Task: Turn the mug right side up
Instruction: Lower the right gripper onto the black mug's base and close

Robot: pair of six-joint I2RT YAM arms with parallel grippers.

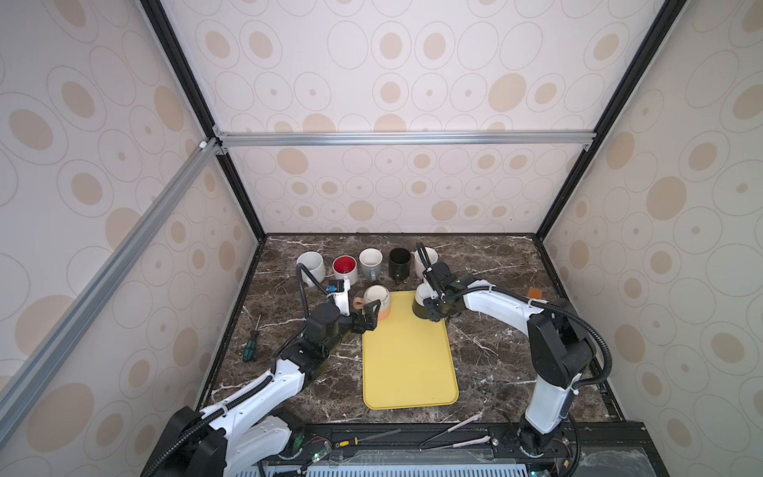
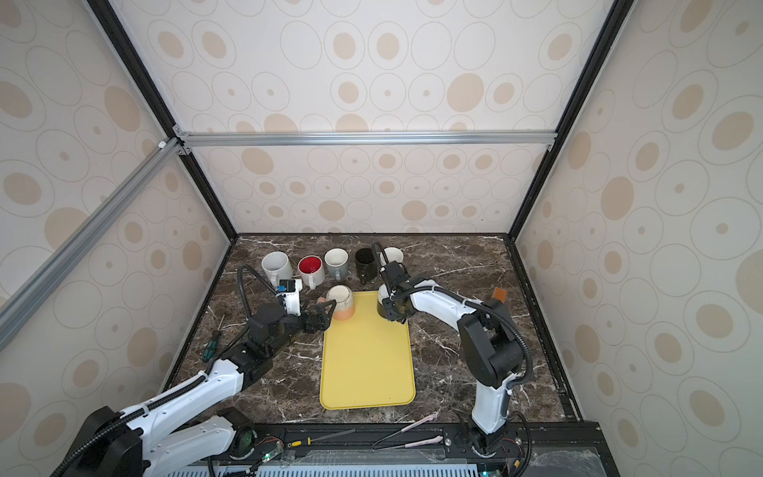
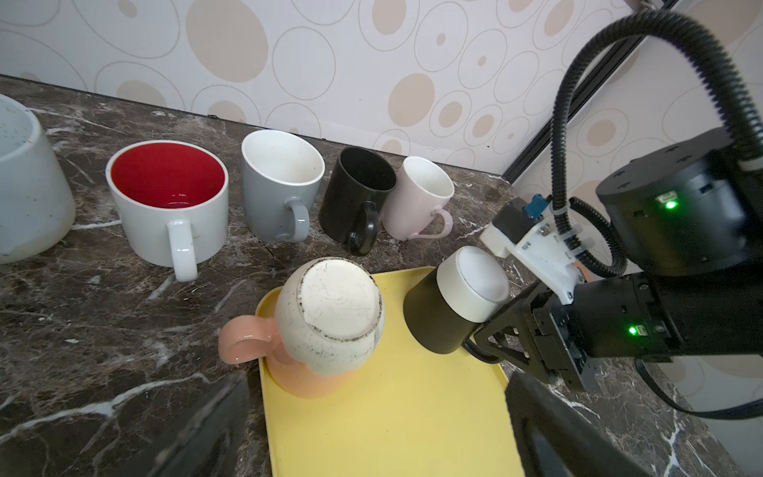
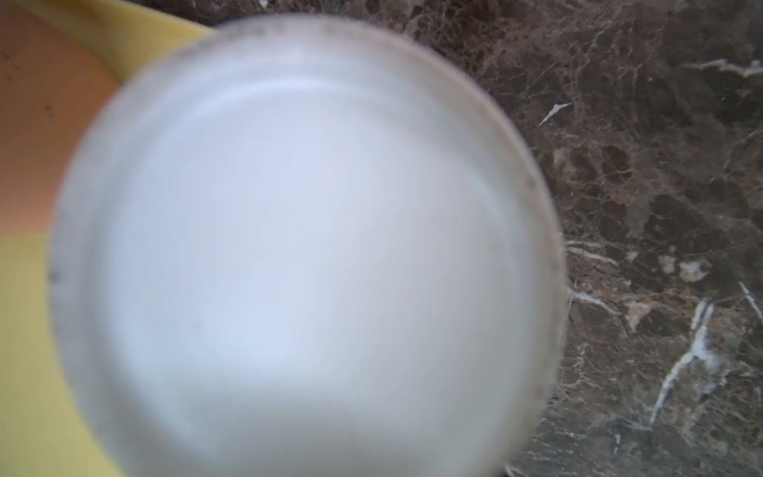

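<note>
White base up over a black body, the inverted mug (image 1: 421, 303) stands at the upper right corner of the yellow tray (image 1: 408, 363), mid-frame. Right claw (image 3: 483, 345) is at its side; whether it grips, I cannot tell. Left claw (image 1: 369, 316) gapes, released, by a second inverted one, the peach mug (image 1: 377, 303). Five upright mugs (image 1: 370, 262) stand behind.

We see a green-handled screwdriver (image 1: 249, 346) lying at the left of the dark marble tabletop (image 1: 495, 355); long tweezers (image 1: 454, 429) and a yellow-handled tool (image 1: 344, 443) rest on the front rail (image 1: 611, 433).

White arms (image 1: 495, 302), black joints (image 1: 553, 347) and grippers (image 1: 375, 316), ribbed cables (image 3: 560, 136).
</note>
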